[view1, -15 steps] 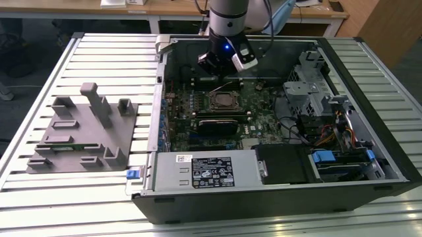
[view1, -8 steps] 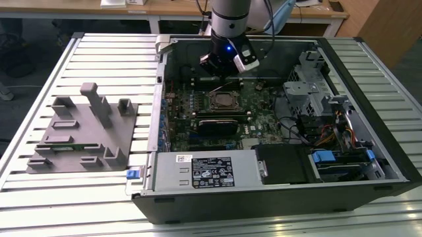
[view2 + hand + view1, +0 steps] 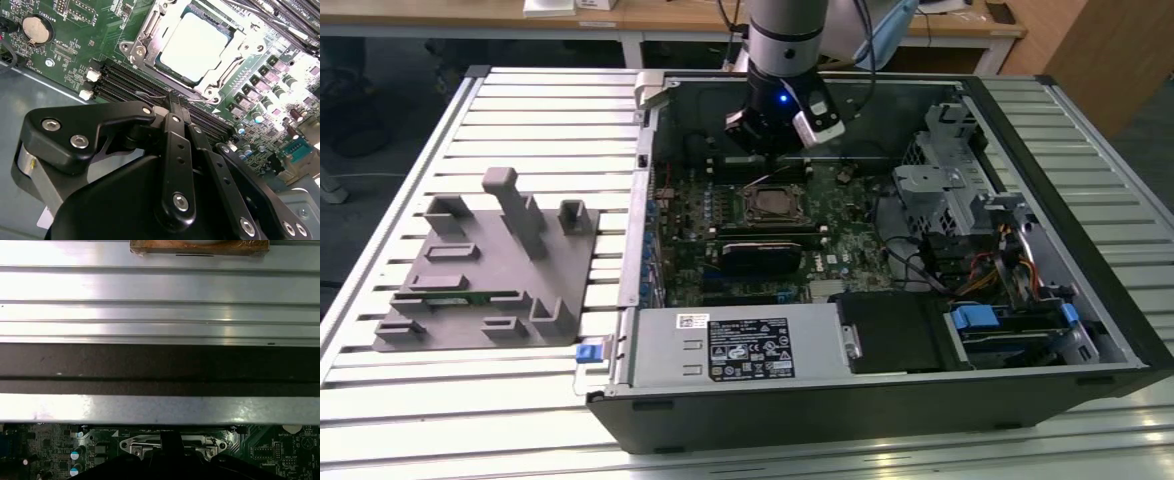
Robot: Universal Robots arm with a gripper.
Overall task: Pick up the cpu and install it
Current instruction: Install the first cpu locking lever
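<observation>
On the slatted metal table [image 3: 520, 400], at the exterior view's left, a grey moulded fixture tray [image 3: 487, 280] is seen lying beside the open computer case [image 3: 881, 400]. Nearest inside the case, a power supply [image 3: 740, 345] with a white label is noted, with a blue-tabbed drive bay [image 3: 1007, 330] to the exterior view's right. Farther in, the green motherboard [image 3: 834, 235] is laid flat. At its middle the cpu [image 3: 197, 42] is seated in the socket [image 3: 774, 205] — its pale silver top is framed by the metal retention bracket [image 3: 145, 37] in the second wrist view. Just beside the socket, black memory slots [image 3: 130, 82] are seen. Farther still, the gripper [image 3: 175, 107] is held above the board's far edge, near the socket; its fingers are clenched together, with nothing between them — not touching the cpu.
</observation>
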